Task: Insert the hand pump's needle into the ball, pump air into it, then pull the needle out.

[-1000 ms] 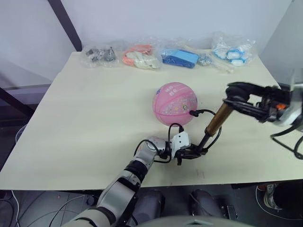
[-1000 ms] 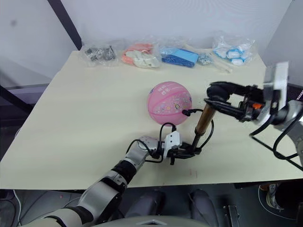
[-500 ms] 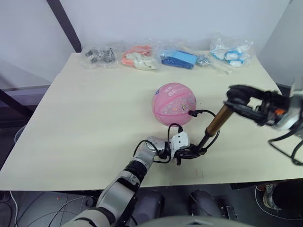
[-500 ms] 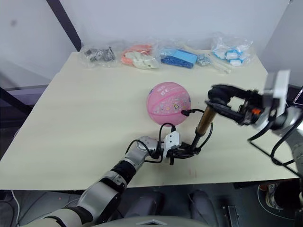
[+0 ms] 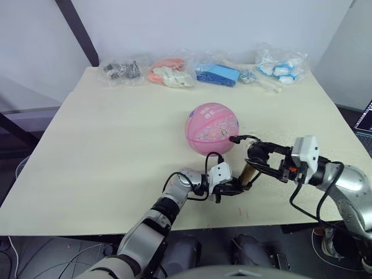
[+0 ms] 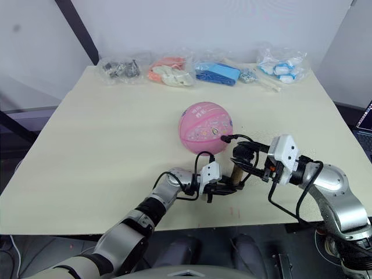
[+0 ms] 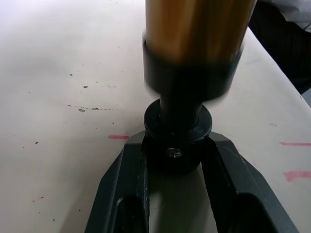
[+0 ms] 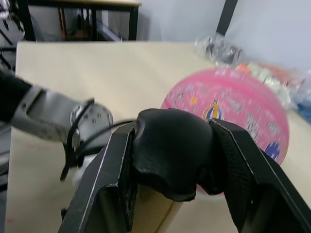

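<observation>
Black fingers of the right gripper (image 8: 170,160) are clamped on the hand pump's black handle (image 8: 172,150), pressed low over the short bronze-gold barrel (image 5: 249,172), so by my reading this is the bottom of a pump stroke. At about eight o'clock from it, the left gripper (image 7: 177,155) is closed narrowly around the black base cap (image 7: 177,131) of the hand pump (image 6: 236,172), pinning it to the pale surface (image 5: 116,145) near its front edge. From the pump, the thin black hose (image 5: 253,139) curls up toward eleven o'clock to the small black fitting (image 5: 233,139) touching the pink ball (image 5: 212,128), which sits near the middle of the surface; the needle itself is too small to make out, though the fitting's seat against the rubber suggests it is inside. Plastic bags of parts (image 5: 203,71) line the far edge at twelve o'clock, close together. The risks look like these: the ball rests free, so a tug through the hose on the upstroke could roll it and bend or pull out the needle; an off-axis pull on the handle could tip the base out of the left gripper's hold.
</observation>
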